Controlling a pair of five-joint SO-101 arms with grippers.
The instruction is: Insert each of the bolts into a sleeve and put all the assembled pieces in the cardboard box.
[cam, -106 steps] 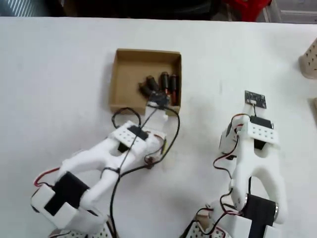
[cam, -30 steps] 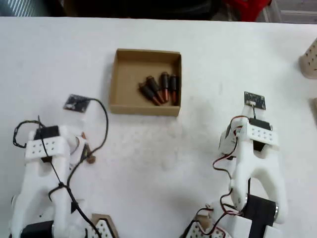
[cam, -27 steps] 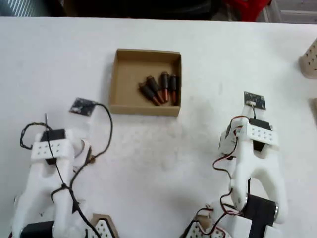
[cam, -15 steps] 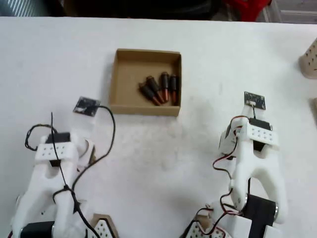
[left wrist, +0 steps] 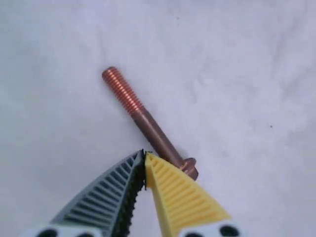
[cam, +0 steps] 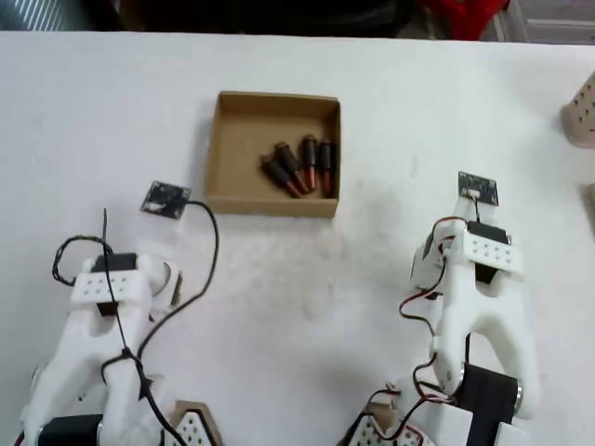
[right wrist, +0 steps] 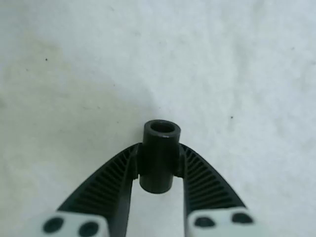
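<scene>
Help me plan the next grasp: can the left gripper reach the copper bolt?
Probably yes: the copper bolt lies bare on the table right beside the left gripper, whose shut jaws must open first.

In the left wrist view the yellow finger [left wrist: 182,197] of the left gripper [left wrist: 144,154] overlaps the flanged head of the copper bolt [left wrist: 143,118]; whether they touch cannot be told. The right gripper [right wrist: 158,148] covers both flanks of the black sleeve [right wrist: 160,160] with its ribbed fingers, and the sleeve's lower end may or may not reach the table [right wrist: 74,49]. From above, the assembled pieces [cam: 299,167] in the cardboard box [cam: 232,139] lie bunched and small, perhaps four. A beige perforated block [cam: 583,113] is cut by the right edge; the left arm [cam: 93,353] and right arm [cam: 479,307] run off the bottom edge.
</scene>
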